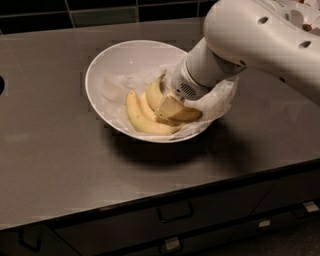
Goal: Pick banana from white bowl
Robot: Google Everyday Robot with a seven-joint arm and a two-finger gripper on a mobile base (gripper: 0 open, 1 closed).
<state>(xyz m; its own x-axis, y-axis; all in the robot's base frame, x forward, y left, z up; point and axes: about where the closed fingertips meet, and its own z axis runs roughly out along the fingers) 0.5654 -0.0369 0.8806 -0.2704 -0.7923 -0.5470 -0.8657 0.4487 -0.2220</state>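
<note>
The large white bowl [102, 75] stands on the dark counter, lined with crumpled white paper [220, 102]. Three pale-yellow bananas lie in it. The banana [154, 95] is the plump, curved one on the right, with its stem tip pointing up and back. Two slimmer bananas [137, 115] lie joined to its left. My gripper [170, 107] reaches down into the bowl from the right on the white arm [250, 40]. It rests on the middle of the plump banana and hides that part of it.
The dark counter [50, 150] reaches to a front edge, with drawers and handles [175, 212] below. A dark tiled wall [100, 12] runs along the back. A dark round opening [1, 85] shows at the left edge.
</note>
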